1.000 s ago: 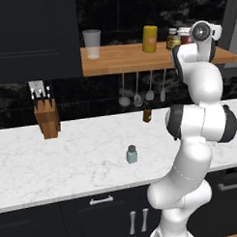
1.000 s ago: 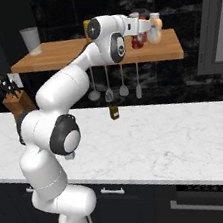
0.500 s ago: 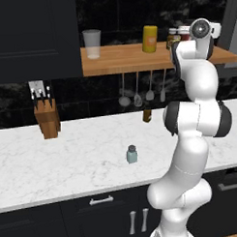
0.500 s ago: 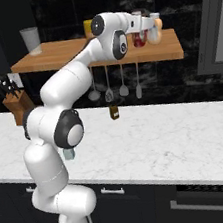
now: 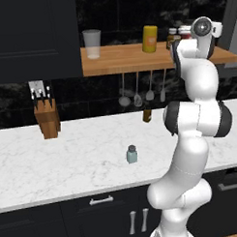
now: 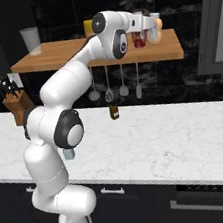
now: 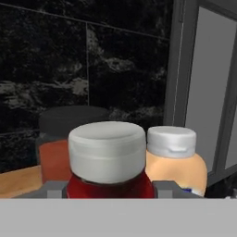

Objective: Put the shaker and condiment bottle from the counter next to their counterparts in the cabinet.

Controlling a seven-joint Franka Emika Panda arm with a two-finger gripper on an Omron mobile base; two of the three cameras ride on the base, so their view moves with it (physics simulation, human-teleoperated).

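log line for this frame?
phase: placing | gripper: shut on condiment bottle | location: cabinet shelf, right end, by counterparts | shaker: on counter

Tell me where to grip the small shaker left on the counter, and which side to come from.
Grip the shaker around its pale blue-green body, just under the grey cap, probably coming straight down from above. It stands upright and alone on the counter, so fingers can close across its narrow width; the knife block stands well away.
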